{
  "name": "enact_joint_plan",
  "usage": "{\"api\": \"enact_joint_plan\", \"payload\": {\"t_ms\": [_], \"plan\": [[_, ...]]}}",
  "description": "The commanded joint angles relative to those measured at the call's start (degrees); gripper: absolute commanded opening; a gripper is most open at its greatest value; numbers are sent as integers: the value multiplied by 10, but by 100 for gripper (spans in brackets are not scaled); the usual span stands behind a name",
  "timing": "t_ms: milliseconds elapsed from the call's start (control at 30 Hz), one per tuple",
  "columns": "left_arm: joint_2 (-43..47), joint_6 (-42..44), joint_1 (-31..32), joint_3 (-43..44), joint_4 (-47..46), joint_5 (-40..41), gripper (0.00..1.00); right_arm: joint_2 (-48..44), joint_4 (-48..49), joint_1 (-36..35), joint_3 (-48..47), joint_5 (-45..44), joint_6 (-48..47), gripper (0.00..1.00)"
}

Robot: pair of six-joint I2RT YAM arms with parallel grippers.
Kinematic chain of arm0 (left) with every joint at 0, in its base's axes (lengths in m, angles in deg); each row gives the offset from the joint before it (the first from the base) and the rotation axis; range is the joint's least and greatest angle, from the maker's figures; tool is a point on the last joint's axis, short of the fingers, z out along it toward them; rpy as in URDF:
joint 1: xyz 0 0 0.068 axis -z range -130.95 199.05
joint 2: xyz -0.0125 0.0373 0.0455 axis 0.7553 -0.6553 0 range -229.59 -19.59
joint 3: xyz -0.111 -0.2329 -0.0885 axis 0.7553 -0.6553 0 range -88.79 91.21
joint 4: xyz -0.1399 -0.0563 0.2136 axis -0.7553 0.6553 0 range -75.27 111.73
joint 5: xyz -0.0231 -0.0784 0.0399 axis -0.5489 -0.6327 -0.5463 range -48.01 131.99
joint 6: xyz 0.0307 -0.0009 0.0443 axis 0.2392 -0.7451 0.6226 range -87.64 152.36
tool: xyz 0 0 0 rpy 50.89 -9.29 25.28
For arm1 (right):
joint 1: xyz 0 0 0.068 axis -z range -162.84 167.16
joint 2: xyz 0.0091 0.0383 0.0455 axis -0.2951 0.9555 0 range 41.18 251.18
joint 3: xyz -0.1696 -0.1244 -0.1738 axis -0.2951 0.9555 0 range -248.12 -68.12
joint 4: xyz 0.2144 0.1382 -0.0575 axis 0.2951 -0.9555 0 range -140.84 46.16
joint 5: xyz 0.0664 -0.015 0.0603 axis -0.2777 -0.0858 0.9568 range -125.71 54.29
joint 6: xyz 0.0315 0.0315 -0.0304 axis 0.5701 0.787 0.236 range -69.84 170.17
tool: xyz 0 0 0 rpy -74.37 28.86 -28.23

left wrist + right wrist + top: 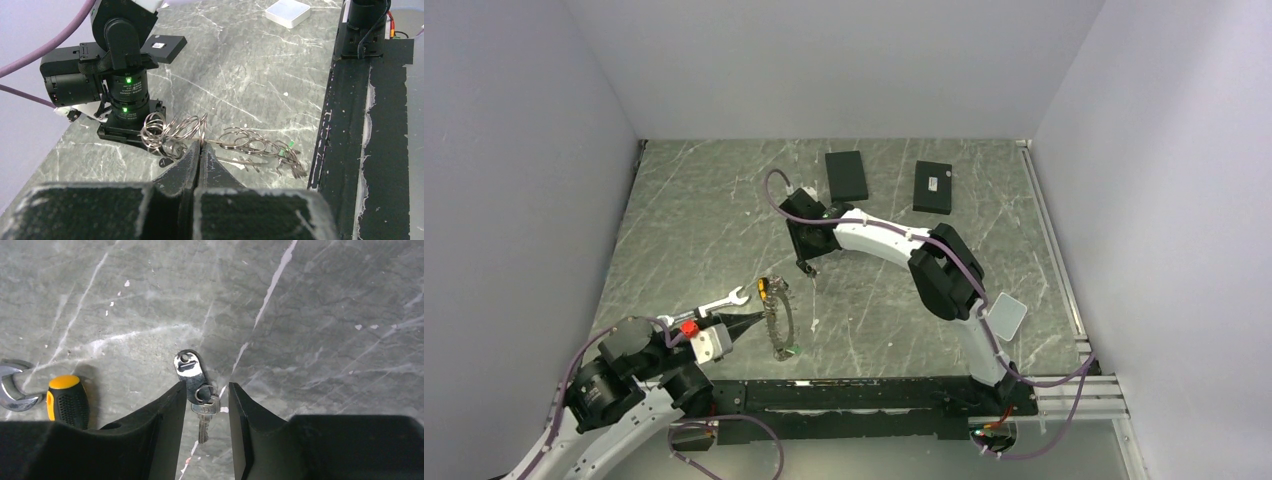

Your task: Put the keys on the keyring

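My left gripper (761, 320) is shut on the wire of the keyring (777, 322), a thin loop strung with small rings and several keys. In the left wrist view the fingers (201, 146) pinch the wire (202, 131). Keys (289, 162) hang at its right end and are clear of the table. My right gripper (807, 266) points down at the table just beyond the ring, open. In the right wrist view a loose silver key (202, 415) on a small split ring with a metal tag (189, 371) lies between the open fingers (206, 388), untouched.
A yellow-and-black screwdriver (767, 289) and a silver wrench (724, 303) lie left of the right gripper, both also in the right wrist view (67, 401). Two black boxes (846, 175) (933, 187) sit at the back. A white pad (1006, 316) lies at the right.
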Motion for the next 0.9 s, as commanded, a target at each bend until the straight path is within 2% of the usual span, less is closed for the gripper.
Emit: {"api": "enact_joint_plan", "payload": {"t_ms": [0,200,867], "plan": [[-5,-6,1,7,-27,8,0,-21,-27,-13,-12,-25,17,40],[-4,-6,1,4,-28,9,0,-7,-20,-21,-7,-6,20,41],[6,-13,1,-2,-32,12,0,21,-38,-34,-29,-25,5,42]]}}
